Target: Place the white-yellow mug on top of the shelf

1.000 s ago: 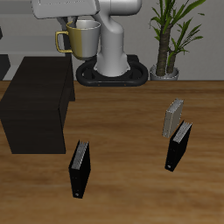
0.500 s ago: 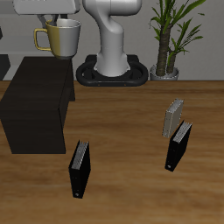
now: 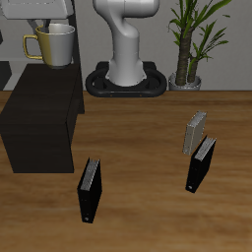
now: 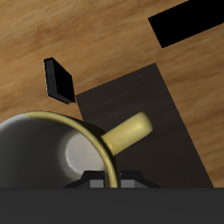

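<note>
From where I stand, the white-yellow mug (image 3: 54,43) hangs in the air directly under the gripper (image 3: 44,22), upright, its yellow handle pointing away from the robot's pedestal. It floats above the back part of the shelf (image 3: 39,113), clear of its top, so it is not set down yet. The gripper is clamped on the mug's rim; nothing else carries the cup.

Moving across the table, a small black book (image 3: 90,188) stands upright near the front edge just beside the shelf's front corner. Farther back rises the robot's white base (image 3: 126,54) on its dark foot plate. Beyond it a potted plant (image 3: 192,39) stands off the table's back edge. Then come a thin grey book (image 3: 195,132) and, just in front of it, a second black book (image 3: 201,163), leaning a little.

The wrist view looks straight down into the mug (image 4: 57,162): its grey inside, pale bottom and the yellow handle (image 4: 128,133), things the exterior view hides. Beneath the mug lies the shelf's black top (image 4: 144,109), with one black book (image 4: 59,79) on the wood floor of the table beside it. Only a sliver of the fingers (image 4: 114,183) shows at the rim, but that view does show the rim between them.
</note>
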